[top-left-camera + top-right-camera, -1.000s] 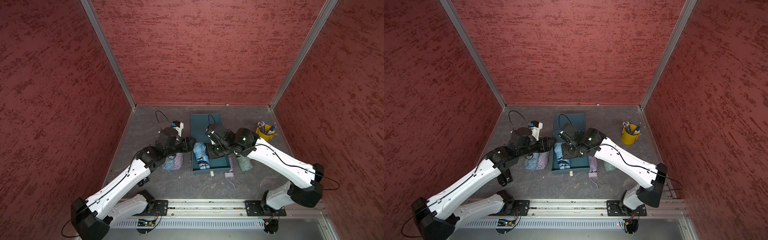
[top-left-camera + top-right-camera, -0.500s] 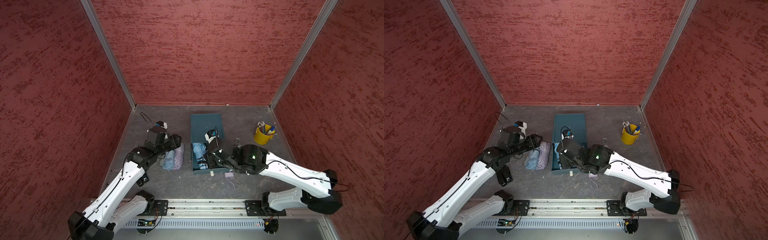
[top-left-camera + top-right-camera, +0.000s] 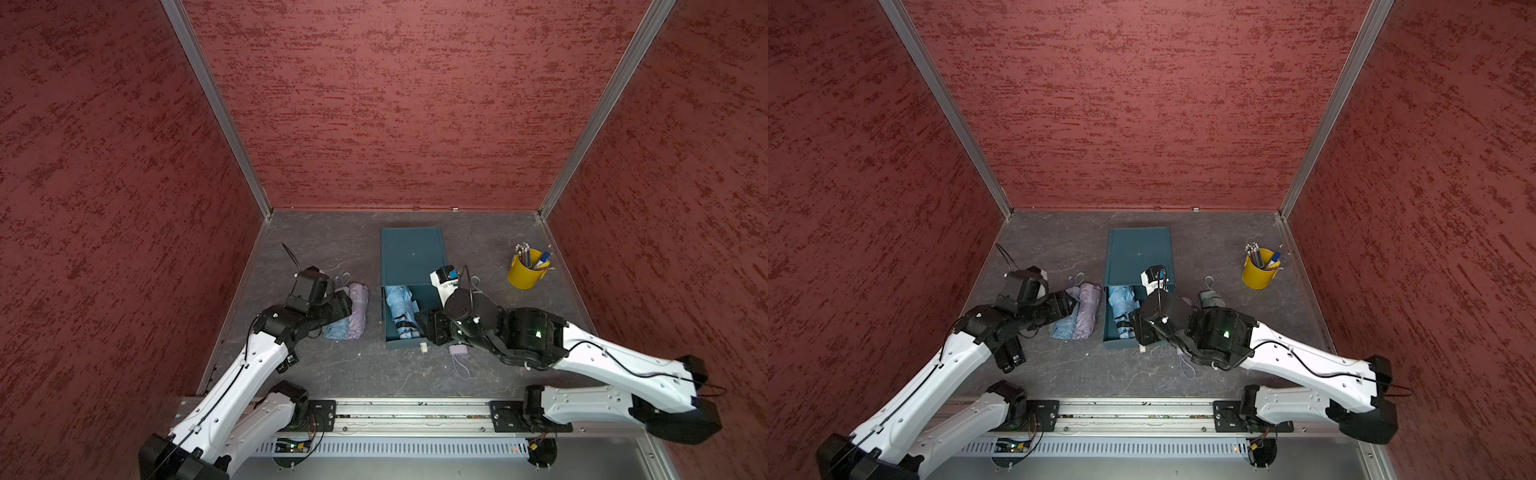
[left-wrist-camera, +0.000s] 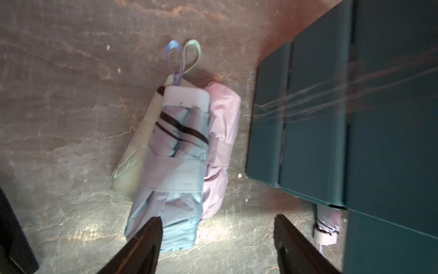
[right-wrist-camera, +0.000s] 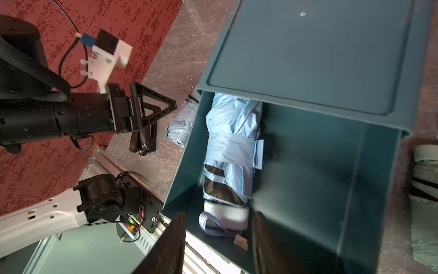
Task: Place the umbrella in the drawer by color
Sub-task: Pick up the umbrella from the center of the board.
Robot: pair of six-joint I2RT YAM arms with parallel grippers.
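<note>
Inside the open teal drawer (image 3: 405, 344) lies one light-blue folded umbrella (image 3: 398, 305), fabric, along the drawer's left wall. My right gripper (image 5: 219, 213) hangs over its handle end, jaws parted, empty. My left gripper (image 4: 218, 217) hovers at the pile just left of the drawer, jaws wide, holding nothing. In that pile, a second light-blue umbrella (image 4: 175, 170) overlaps a pale-green umbrella (image 4: 132, 154) and touches a lilac umbrella (image 4: 222, 132). My read: first blue one stowed, next pick starting. Next I'd centre my left jaws across the blue bundle and pinch it alone, without snagging the lilac neighbour.
</note>
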